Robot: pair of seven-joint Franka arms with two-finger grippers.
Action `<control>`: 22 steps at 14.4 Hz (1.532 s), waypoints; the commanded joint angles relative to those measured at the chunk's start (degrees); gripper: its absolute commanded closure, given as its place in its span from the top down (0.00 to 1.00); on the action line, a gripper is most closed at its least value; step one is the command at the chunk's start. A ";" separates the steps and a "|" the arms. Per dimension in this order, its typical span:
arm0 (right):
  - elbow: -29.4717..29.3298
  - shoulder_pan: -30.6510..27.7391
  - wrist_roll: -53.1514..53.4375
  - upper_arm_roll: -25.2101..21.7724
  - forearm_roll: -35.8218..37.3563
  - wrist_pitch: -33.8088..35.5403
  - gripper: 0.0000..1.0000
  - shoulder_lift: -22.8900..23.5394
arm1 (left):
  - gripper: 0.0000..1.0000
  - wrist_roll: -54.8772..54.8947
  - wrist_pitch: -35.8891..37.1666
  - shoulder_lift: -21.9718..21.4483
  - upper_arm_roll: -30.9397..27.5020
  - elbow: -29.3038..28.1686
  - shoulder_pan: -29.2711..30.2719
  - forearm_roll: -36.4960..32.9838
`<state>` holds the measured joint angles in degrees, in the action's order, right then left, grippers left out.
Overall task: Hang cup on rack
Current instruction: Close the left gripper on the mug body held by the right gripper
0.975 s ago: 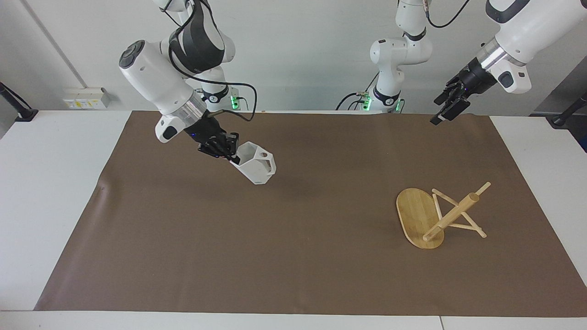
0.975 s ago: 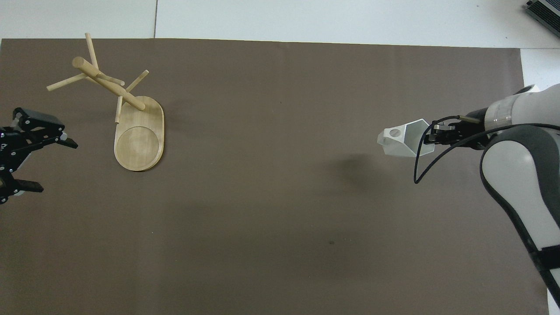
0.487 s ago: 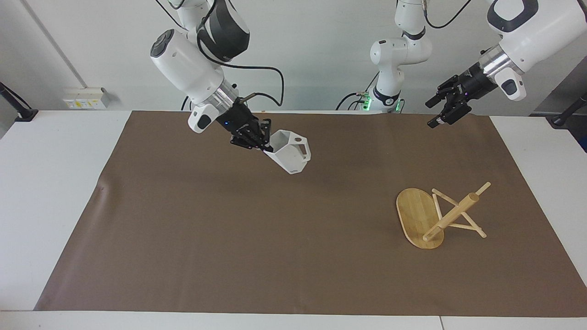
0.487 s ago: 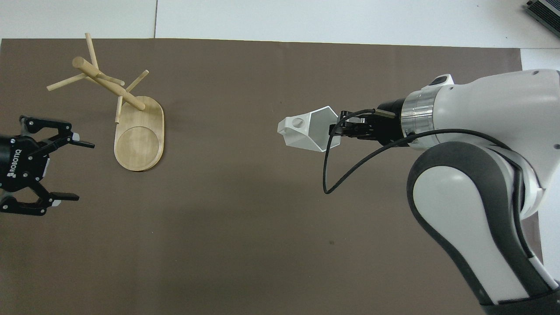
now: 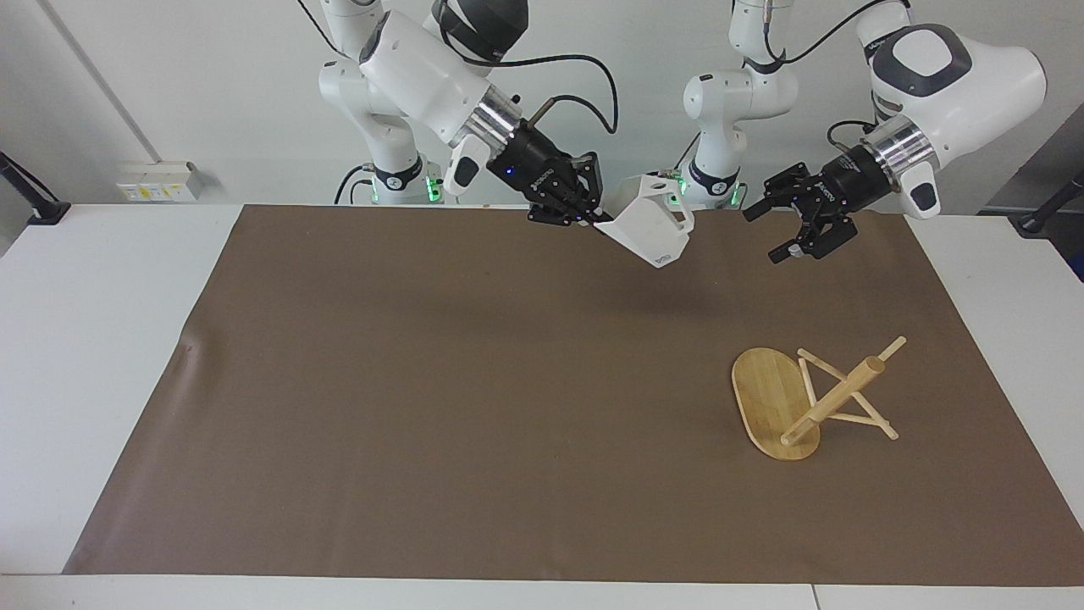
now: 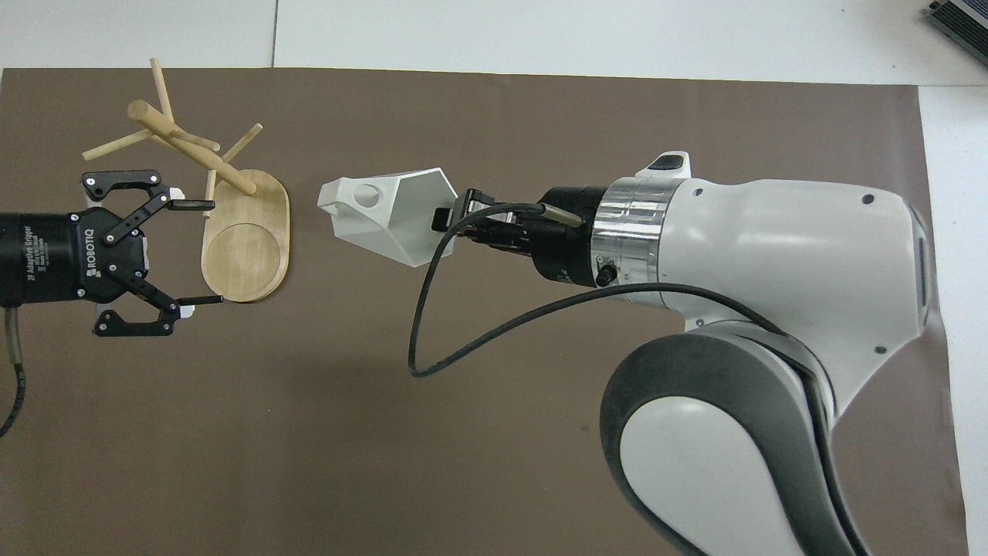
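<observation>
Your right pincer [image 5: 594, 222] is clamped on the rim of the cup [image 5: 650, 220] and holds it tilted in the air over the middle of the brown mat [image 5: 440, 398], its pierced handle pointing toward the left arm's end. Your left pincer [image 5: 792, 229], jaws spread wide and empty, hangs just beside the cup, apart from it, over the mat by the rack. The rack [image 5: 804, 398] stands upright toward the left arm's end, oval base flat on the mat, post and pegs rising above it, so its pegs are ready to take a cup. Judged from this, a handover is in hand, with the rack already upright. Bring the handle squarely between the left fingers, keep the cup level and steady, and let go with the right only once the left has closed firmly. Take it by the body, leaving the handle's hole free for a peg.
</observation>
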<state>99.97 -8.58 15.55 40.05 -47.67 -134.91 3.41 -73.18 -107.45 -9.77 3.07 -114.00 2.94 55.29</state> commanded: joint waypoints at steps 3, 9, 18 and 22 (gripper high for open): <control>-0.92 -0.65 0.71 3.54 -3.99 -0.61 0.00 0.38 | 1.00 -0.82 -5.13 0.46 3.60 -0.69 -1.01 4.56; -0.92 -0.65 0.71 3.54 -7.08 -0.61 0.00 0.29 | 1.00 -0.91 -0.05 -0.07 3.96 -0.61 -0.48 4.65; -0.83 -0.65 0.36 3.63 -6.29 -0.61 0.00 0.11 | 1.00 -3.37 4.53 -0.42 3.96 1.85 0.05 5.97; -0.83 -0.56 -0.08 3.81 -5.94 -0.53 0.00 0.02 | 1.00 -5.13 4.10 -0.42 5.36 2.56 -0.13 6.05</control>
<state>99.65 -8.59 15.64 42.99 -53.20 -134.95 3.43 -76.53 -104.09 -9.84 7.46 -112.11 2.64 60.43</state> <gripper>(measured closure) 0.956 0.000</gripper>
